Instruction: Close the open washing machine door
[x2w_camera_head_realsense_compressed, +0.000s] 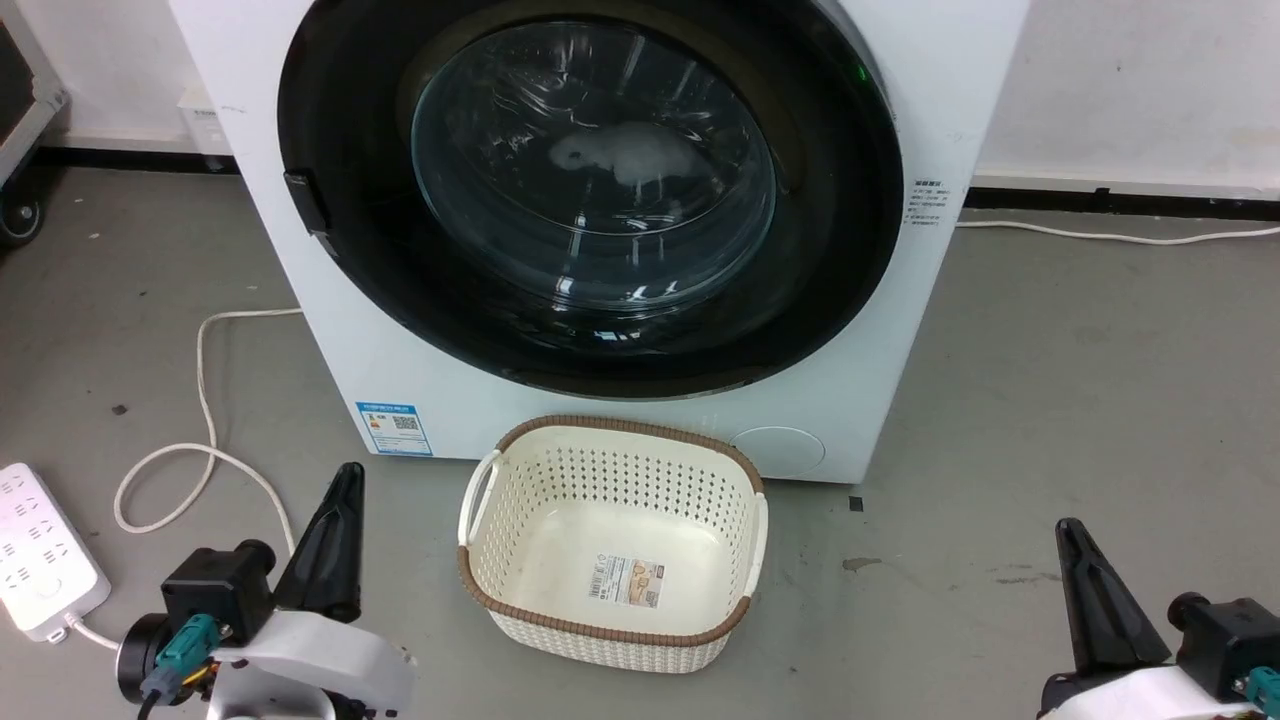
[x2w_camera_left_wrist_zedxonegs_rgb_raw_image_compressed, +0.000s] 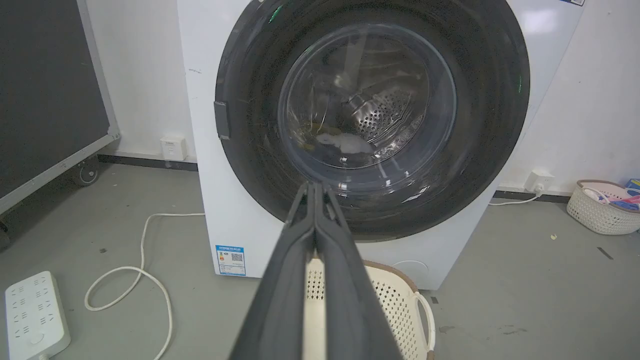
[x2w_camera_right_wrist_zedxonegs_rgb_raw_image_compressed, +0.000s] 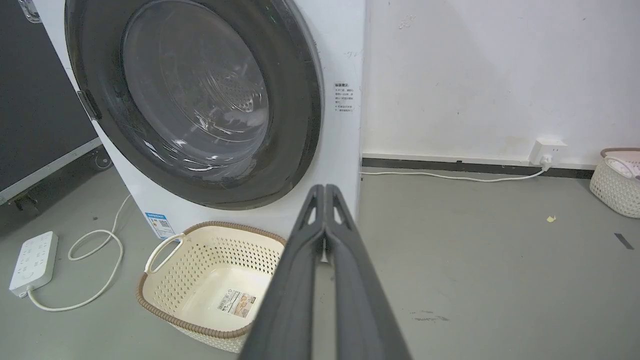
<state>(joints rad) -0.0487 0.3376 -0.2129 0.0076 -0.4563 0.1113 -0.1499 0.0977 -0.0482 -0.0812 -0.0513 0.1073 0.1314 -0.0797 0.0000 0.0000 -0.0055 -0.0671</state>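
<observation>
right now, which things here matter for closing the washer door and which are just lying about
For the job:
door, which looks flush with the washer
left gripper, jaws shut
right gripper, jaws shut

Lying about:
basket in front of the washer
power strip
cord
second basket, off to the side

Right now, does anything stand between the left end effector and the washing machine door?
Nothing visible does. The left end effector, shut, points at the door with open air between. The basket sits on the floor below the door's lower rim.
</observation>
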